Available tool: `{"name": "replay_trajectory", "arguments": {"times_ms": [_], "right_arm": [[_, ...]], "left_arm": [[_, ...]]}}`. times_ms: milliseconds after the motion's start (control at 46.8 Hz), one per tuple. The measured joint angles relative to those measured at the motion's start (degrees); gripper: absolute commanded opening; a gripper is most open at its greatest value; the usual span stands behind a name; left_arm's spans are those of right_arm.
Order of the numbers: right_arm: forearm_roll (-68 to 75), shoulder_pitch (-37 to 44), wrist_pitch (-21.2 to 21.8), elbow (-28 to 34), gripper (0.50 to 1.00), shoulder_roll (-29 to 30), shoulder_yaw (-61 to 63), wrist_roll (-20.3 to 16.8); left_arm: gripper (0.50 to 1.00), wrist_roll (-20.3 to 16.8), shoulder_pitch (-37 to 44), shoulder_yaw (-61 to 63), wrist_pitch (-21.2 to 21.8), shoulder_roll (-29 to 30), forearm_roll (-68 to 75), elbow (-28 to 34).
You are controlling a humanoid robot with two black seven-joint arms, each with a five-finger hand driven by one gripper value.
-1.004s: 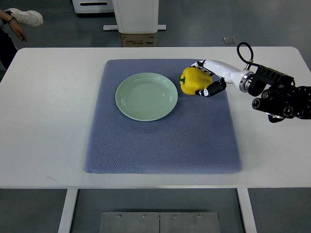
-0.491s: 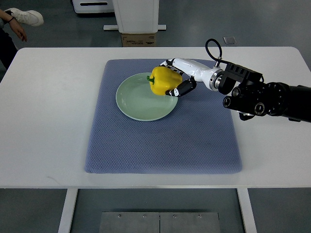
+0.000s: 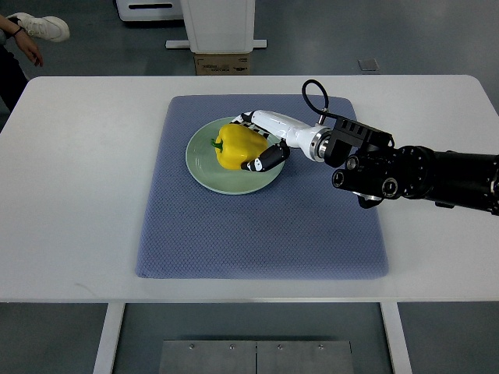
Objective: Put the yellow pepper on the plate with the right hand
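- Top view, where things lie: the yellow pepper (image 3: 234, 146) sits over the middle of the pale green plate (image 3: 204, 171), which rests on a blue-grey mat (image 3: 257, 234) spread across the white desk (image 3: 78, 195). Whether the pepper's underside already touches the plate cannot be told from this steep angle.
- Top view, the right robot hand (image 3: 259, 144): its arm comes in from the picture's right edge, and the white-and-black fingers (image 3: 261, 161) are wrapped round the pepper's right flank, grasping it from the side. The green stem points left, away from the palm.
- Top view, the left arm: not in view.
- Top view, surroundings: a person's hand (image 3: 27, 47) and a white shoe (image 3: 43, 27) show at the far left corner, well apart from the work.
- How the pepper will likely handle: light and hollow, with a firm but glossy skin, so it may slide in a loose hold; a hard squeeze could dent the wall.
- Where to hold: a side wrap across the broad lobes, as here, looks the surest; the stem is too small to rely on.
- Setting down: its rounded, lobed body may roll on the shallow plate once let go, so it is best lowered until it rests before the fingers open.
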Motion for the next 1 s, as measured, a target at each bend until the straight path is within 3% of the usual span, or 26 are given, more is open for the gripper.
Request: {"name": "replay_trajectory", "arguments": {"times_ms": [64,85,534,620,791,1004], "right_arm": [[0.0,-0.5,-0.2,-0.1,0.946,0.0,1.3,-0.1],[0.0,-0.7,-0.2,-0.1,0.999,0.0,1.9,-0.2],[0.0,-2.5,-0.6,-0.7,1.000,-0.8,6.5,-0.3],[0.0,-3.6,-0.7,-4.0,1.000,-0.9,6.6,-0.3],[0.0,-7.7,-1.4,-17.0,1.000,0.8,10.2,-0.1],[0.0,-10.5,-3.1,-19.2,1.000,0.5,11.6,0.2]], "left_arm": [[1.000,0.0,0.0,0.0,0.0,0.0,0.0,0.0],[1.000,0.0,0.0,0.0,0.0,0.0,0.0,0.0],[1.000,0.0,0.0,0.0,0.0,0.0,0.0,0.0],[1.000,0.0,0.0,0.0,0.0,0.0,0.0,0.0],[1.000,0.0,0.0,0.0,0.0,0.0,0.0,0.0],[1.000,0.0,0.0,0.0,0.0,0.0,0.0,0.0]]}}
